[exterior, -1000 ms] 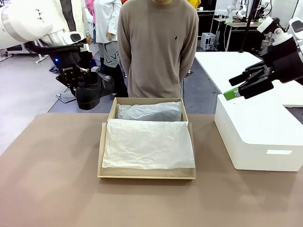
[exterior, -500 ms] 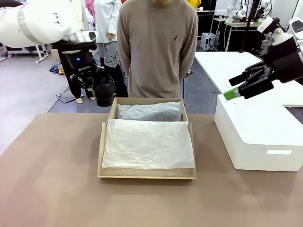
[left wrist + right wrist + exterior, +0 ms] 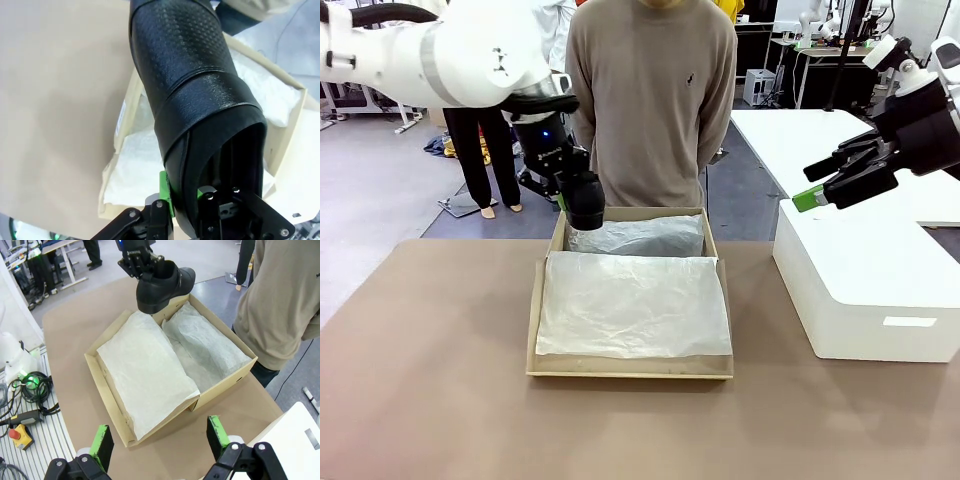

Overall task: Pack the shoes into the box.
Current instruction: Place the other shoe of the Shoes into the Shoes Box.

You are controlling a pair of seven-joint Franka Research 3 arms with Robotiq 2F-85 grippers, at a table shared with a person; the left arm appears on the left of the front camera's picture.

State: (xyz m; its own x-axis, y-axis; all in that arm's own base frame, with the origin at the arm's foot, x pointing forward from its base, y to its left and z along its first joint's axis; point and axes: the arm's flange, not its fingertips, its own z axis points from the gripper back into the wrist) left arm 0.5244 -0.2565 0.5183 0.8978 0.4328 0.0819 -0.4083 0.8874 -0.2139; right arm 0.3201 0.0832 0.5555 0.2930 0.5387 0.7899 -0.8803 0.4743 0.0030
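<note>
Over the brown table (image 3: 420, 400), left jaws clamp a shoe (image 3: 583, 200); right jaws apart.

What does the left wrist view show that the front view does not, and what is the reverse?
Left wrist view: the dotted leather of the shoe, and the left gripper with green pads clamping its rim. Front view: the person, the white box and the open right gripper near it. Both: the shoe held over a corner of the cardboard box, lined with white tissue.
</note>
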